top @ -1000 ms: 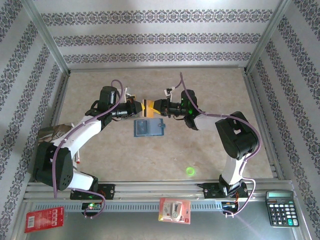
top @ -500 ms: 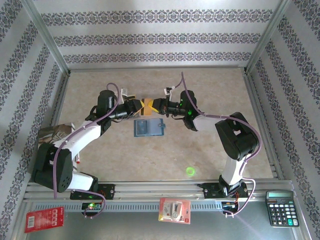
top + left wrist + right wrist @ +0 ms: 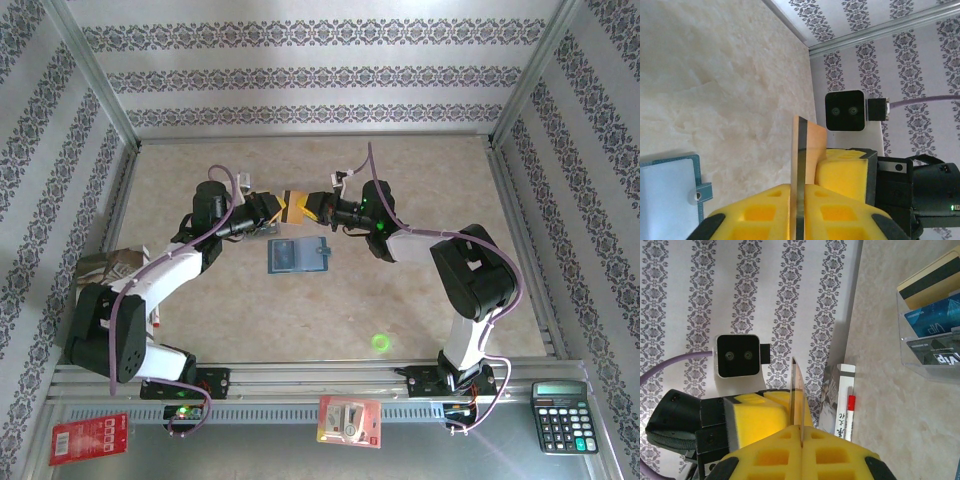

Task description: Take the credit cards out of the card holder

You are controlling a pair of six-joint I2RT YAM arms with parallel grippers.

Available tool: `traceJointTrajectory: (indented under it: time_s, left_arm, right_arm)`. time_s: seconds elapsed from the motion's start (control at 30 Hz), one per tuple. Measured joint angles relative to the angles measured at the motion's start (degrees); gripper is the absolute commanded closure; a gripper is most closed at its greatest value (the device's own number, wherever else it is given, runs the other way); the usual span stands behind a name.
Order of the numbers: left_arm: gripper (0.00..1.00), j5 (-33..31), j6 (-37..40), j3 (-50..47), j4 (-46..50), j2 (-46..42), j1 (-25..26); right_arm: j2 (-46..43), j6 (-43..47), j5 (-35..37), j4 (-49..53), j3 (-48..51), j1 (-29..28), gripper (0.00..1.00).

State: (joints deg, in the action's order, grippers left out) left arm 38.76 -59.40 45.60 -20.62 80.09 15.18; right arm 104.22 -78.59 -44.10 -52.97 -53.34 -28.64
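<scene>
Credit cards [image 3: 932, 320] sit in the open card holder [image 3: 297, 256] on the table [image 3: 400, 300]. Just beyond it, the left gripper [image 3: 799, 210] and right gripper [image 3: 801, 450] both pinch one tan card [image 3: 810, 145]. Seemingly a handover; opposed pulling could bend it.

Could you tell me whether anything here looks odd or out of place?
Yes: both the left gripper and the right gripper have jaws shut on the same orange card, held roughly flat beyond the open card holder; a doubled grip looks odd.
</scene>
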Motion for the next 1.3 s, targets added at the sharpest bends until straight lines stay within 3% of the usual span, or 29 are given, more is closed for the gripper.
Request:
traceJointTrajectory:
  time_s: [0.07, 0.17, 0.33, 0.5, 0.73, 1.03, 1.3]
  left_arm:
    - [1.00, 0.3, -0.8, 0.0, -1.0, 0.3, -0.2]
    - [1.00, 0.5, -0.9, 0.0, -1.3, 0.5, -0.3]
    - [1.00, 0.9, 0.2, 0.0, -1.4, 0.5, -0.5]
    - [1.00, -1.4, 6.5, 1.2, 4.1, 0.5, -2.0]
    - [1.00, -12.0, 27.0, 13.3, 23.1, 1.2, -3.0]
    - [1.00, -22.2, 55.6, 25.8, 33.8, 10.3, -3.3]
    - [1.00, -22.7, 76.0, 34.5, 40.4, 18.8, -3.7]
  right_arm:
    - [0.2, -0.2, 0.4, 0.1, 0.0, 0.0, 0.93]
    - [0.3, -0.1, 0.8, 0.2, 0.0, 0.0, 0.89]
    - [0.3, 2.2, 0.7, 3.0, 0.5, 0.6, 0.65]
    - [-1.3, 7.5, 1.2, 9.0, 3.9, 3.2, 0.44]
    - [-5.8, 15.7, 3.1, 16.5, 8.5, 7.8, 0.22]
    - [-9.2, 23.2, 5.8, 21.4, 9.8, 9.2, 0.02]
    - [-9.6, 27.2, 5.5, 23.3, 9.8, 9.4, 0.02]
